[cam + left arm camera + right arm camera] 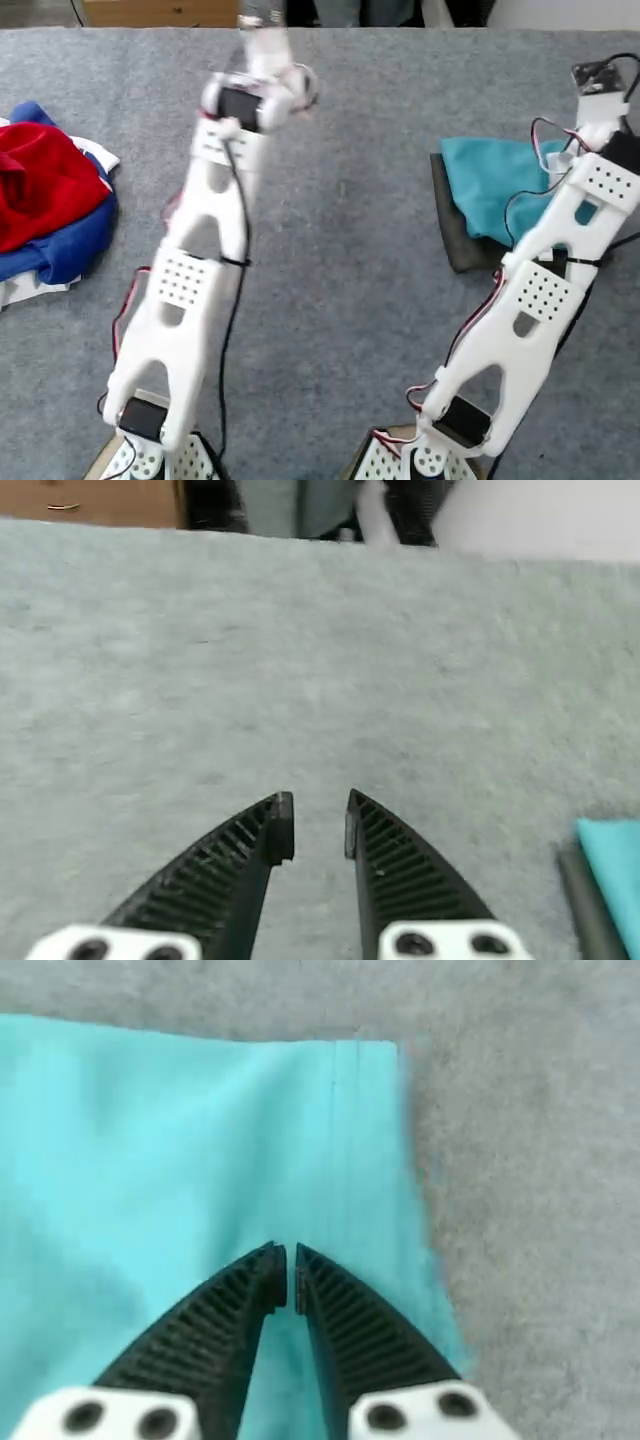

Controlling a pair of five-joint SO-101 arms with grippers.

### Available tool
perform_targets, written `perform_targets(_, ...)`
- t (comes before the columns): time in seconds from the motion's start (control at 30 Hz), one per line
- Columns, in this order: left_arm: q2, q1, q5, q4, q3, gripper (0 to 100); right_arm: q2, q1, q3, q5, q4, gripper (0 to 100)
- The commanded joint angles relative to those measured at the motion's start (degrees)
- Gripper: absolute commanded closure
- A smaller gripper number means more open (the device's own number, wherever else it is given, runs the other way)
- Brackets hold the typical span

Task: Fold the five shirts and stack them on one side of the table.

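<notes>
Our left hand (320, 825) hangs narrowly parted over the grey worktop (300, 660). Our right hand (285, 1275), tips nearly together, sits over the teal shirt (490, 180) at the frame's right. A red shirt (40, 180) lies far left.

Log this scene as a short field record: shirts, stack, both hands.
Unfolded pile: red shirt atop blue shirt and white shirt, left arm's side of table
Stack: teal shirt on dark grey shirt, right arm's side
Left hand: open, over bare table
Right hand: over teal shirt, jaws nearly closed
</notes>
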Motion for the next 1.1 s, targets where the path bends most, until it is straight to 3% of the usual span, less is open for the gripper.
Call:
perform_targets(0.0, -8.26, -8.48, -0.88, 9.49, -3.21, 89, -5.05, -2.55, -3.3, 1.85, 4.75, 97.3)
perform_targets(0.13, -11.52, -20.35, -8.97, 19.52, -3.38, 88, -10.77, -3.52, -3.3, 0.44, 7.47, 97.3)
perform_targets(0.2, -12.75, -27.3, -11.87, 20.4, -3.3, 89, -14.02, -3.16, -3.38, -1.41, 7.47, 97.3)
perform_targets(0.33, -20.66, -41.8, -10.9, 20.22, -2.86, 88, -18.95, -2.99, -3.21, -2.02, 7.56, 97.3)
perform_targets(0.47, -22.07, -48.66, -18.02, 20.31, 5.67, 87, -21.49, -4.22, -3.3, -2.11, 7.65, 97.6)
perform_targets(0.57, -21.54, -52.88, -18.29, 20.22, 13.67, 80, -24.84, -5.19, -3.3, -6.86, 7.74, 97.7)
perform_targets(0.8, -18.37, -52.79, -18.29, 16.7, 26.33, 75, -31.52, -10.9, -3.21, -14.07, 7.74, 97.7)
perform_targets(0.9, -15.03, -50.95, -18.46, 13.89, 27.74, 82, -33.36, -13.45, -3.21, -14.51, 7.74, 97.7)
perform_targets(1.0, -13.45, -48.84, -18.2, 14.15, 25.36, 99, -35.21, -14.86, -3.21, -14.51, 7.74, 97.7)
perform_targets(1.07, -13.45, -47.16, -17.76, 16.7, 22.64, 96, -35.91, -15.3, -3.21, -14.59, 7.74, 97.7)
